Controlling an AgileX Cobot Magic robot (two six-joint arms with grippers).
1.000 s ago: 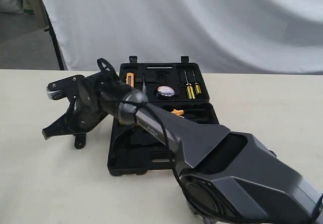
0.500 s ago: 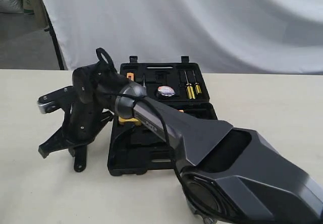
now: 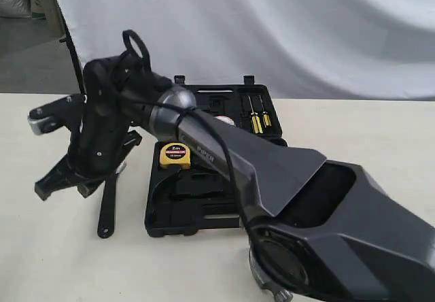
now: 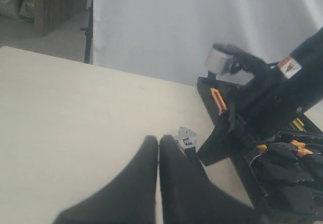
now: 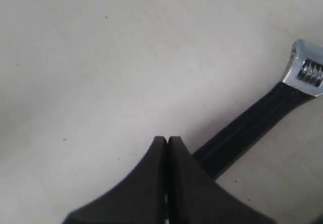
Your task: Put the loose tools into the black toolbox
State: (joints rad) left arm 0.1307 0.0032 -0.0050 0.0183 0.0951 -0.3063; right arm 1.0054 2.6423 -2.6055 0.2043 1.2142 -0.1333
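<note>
The right gripper [image 5: 166, 142] is pressing its black wedge-shaped fingers flat together with nothing between them, and it is hanging over the pale matte counter [image 3: 47, 268] toward the left edge. Over the last second it has been swinging up and further toward that edge. As a result the arm is no longer covering the yellow tape measure [image 3: 175, 154] in the black toolbox [image 3: 160, 222], and far more of the adjustable wrench [image 3: 109, 205] is showing. The wrench is lying flat on the counter just beside the toolbox's left side. Its smooth black handle is running under the gripper, and its bright steel head with the ridged screw is pointing toward the far edge. The left gripper [image 4: 158, 143] is likewise holding its fingers closed on nothing. The toolbox, of moulded plastic with recesses, is lying open near the far edge.
</note>
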